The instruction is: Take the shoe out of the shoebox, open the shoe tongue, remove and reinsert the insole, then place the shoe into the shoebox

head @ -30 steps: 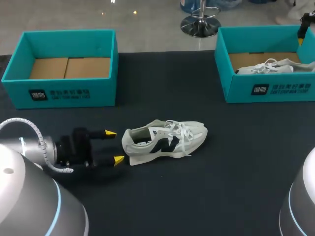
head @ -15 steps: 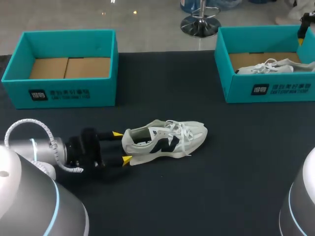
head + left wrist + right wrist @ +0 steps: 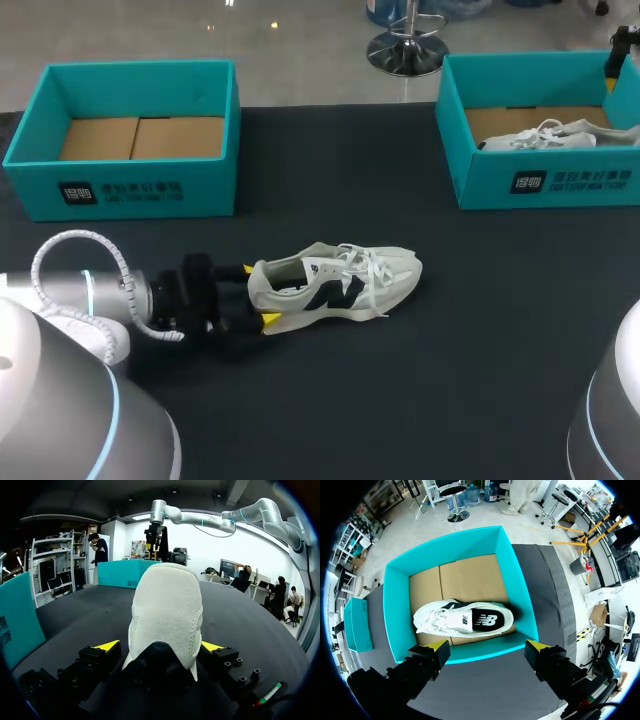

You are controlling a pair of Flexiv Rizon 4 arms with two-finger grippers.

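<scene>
White shoe (image 3: pixel 335 290) w/ a dark side mark is sitting on its sole near the middle of the black table (image 3: pixel 450 380), outside both boxes. Its heel is pointing toward the left arm and its toe toward the right side. Laces are lying loosely across the tongue.

L. gripper (image 3: pixel 255 295) is lying low at table level and straddling the heel, w/ one yellow-tipped finger on each side of the heel cup. Its jaws are spread, not clamped. In the left wrist view a thin gap is showing betw. the heel and one of the fingers (image 3: pixel 107 646), so this tool is gripping nothing. The heel is filling most of the space betw. the fingers and reaching back toward the gripper's body.

The teal left shoebox (image 3: pixel 120 185) is standing at the table's far left, well apart from the shoe, w/ its brown cardboard floor showing.

The teal right shoebox (image 3: pixel 447 547) is standing at the far right and holding a second shoe (image 3: pixel 465 620), also white, which is lying lengthwise on the cardboard floor.

R. gripper (image 3: pixel 487 647) is hanging above the right shoebox. Its fingers are standing wide apart w/ nothing betw. them, clear of the box rim and the second shoe.
</scene>
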